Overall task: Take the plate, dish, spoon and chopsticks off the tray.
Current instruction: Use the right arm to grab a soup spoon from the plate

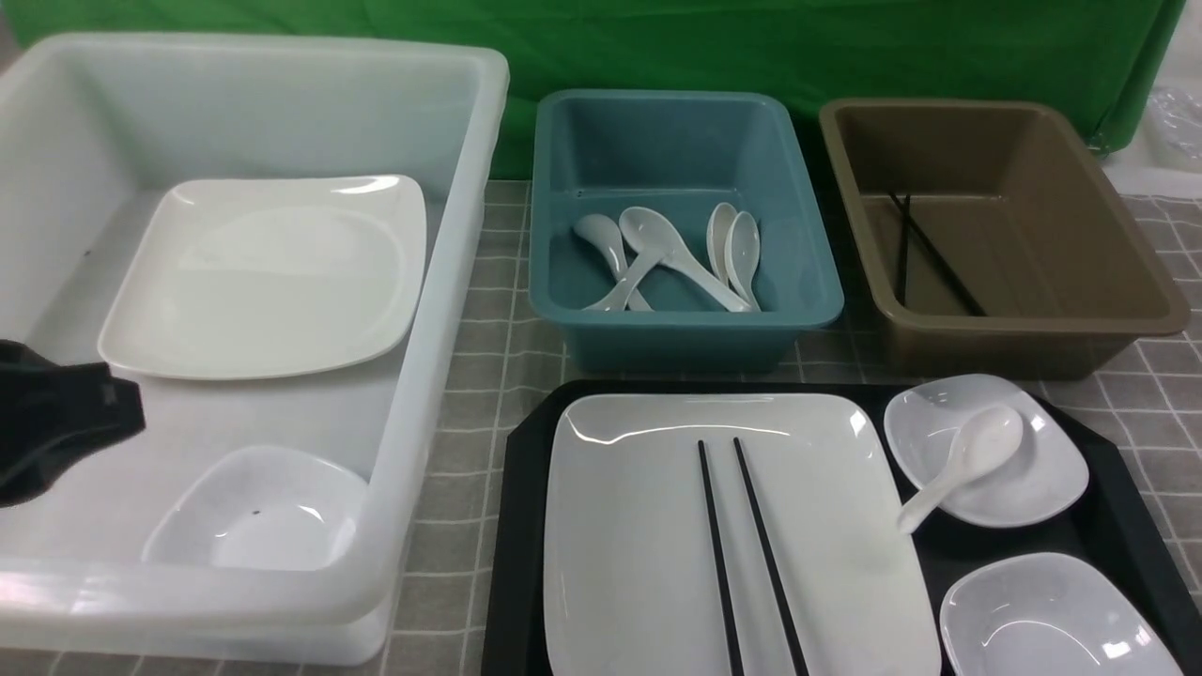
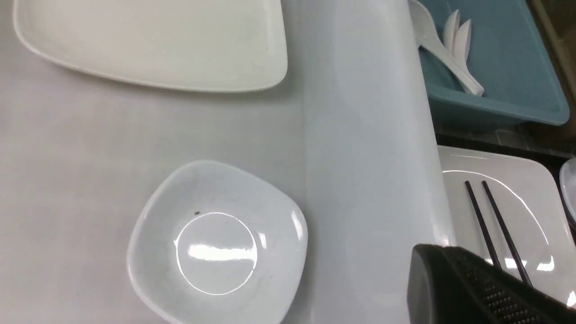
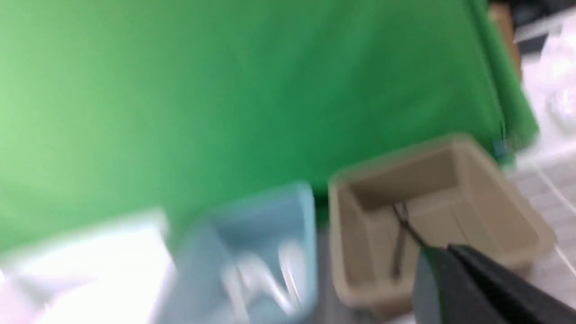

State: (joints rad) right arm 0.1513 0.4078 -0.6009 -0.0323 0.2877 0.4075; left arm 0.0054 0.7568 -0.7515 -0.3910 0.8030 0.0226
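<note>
- Step in hand: the tray (image 1: 521, 526) is fully loaded and neither claw is on it, so I judge this the start of a clearing round, before the first reach.
- Plate (image 1: 639, 526): flat on the tray's left part, with the chopsticks (image 1: 765, 545) lying across its middle, side by side and pointing away from the robot.
- Spoon (image 1: 958, 469): its bowl rests in the dish (image 1: 1042, 469) at the tray's far right, and its handle hangs over the dish rim toward the plate.
- Second dish (image 1: 1052, 620): in the tray's near right corner, with nothing in it.
- Left claw (image 1: 122, 413): closed, nothing seen in it, hanging over the white tub (image 1: 432, 376) near the stored plate (image 1: 263, 282) and stored dish (image 1: 254, 516).
- Right claw (image 3: 468, 283): out of the front view, and its own camera is blurred. It is closed with nothing seen between the fingers, raised and facing the brown tub (image 1: 1033, 329) and blue tub (image 1: 685, 324).
- Next move, as I judge it: the spoon should go first, since it lies on the dish. The right claw must open, come down over it, close on it and carry it to the blue tub with the other spoons.
- The chopsticks then go to the brown tub, where a pair already lies. After that the dishes and plate are free for the white tub.
- Risk: the thin sticks on a glossy plate may slide or split apart under the pinch.
</note>
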